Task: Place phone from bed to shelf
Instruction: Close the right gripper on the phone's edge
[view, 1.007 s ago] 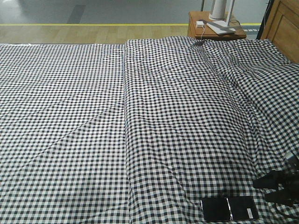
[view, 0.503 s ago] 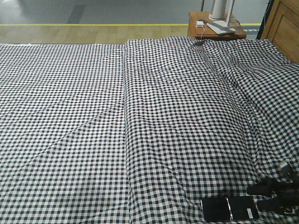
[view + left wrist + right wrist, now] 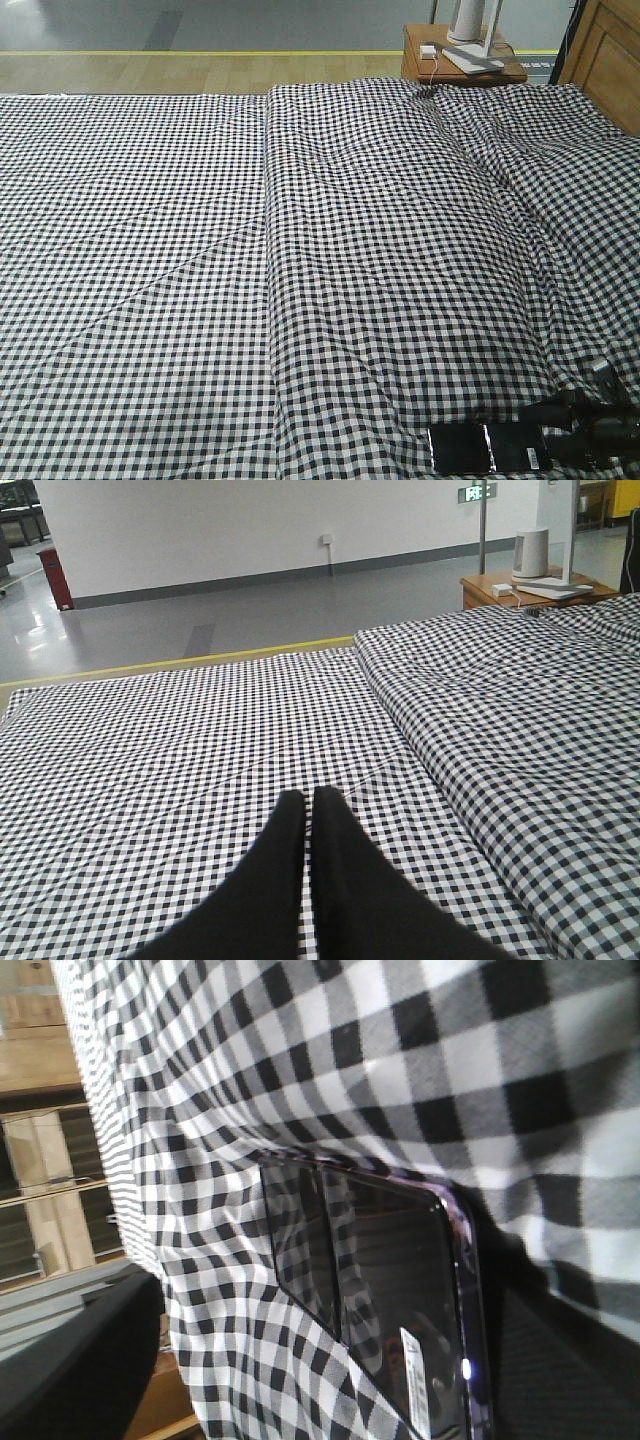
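Note:
The phone (image 3: 490,447), a glossy black slab with a white sticker, lies flat on the checked bed (image 3: 300,250) near its front right corner. My right gripper (image 3: 553,432) is open at the phone's right end, with one finger on each side of it. From the right wrist, the phone (image 3: 390,1290) fills the gap of that gripper (image 3: 330,1300); one finger stands off to its left and the other lies along its pinkish right edge. My left gripper (image 3: 306,798) is shut and empty above the bed (image 3: 150,740). Pale wooden boards (image 3: 45,1210) past the bed's edge look like the shelf.
A reddish-brown side table (image 3: 462,60) with a white device and a cable stands beyond the bed's far right end. A wooden cabinet (image 3: 608,60) is at the far right. A raised fold (image 3: 270,250) runs lengthwise down the bed's middle.
My right gripper has moved left and down across the bed's corner, from beside the phone to straddling its right end. The phone and my left gripper have not moved.

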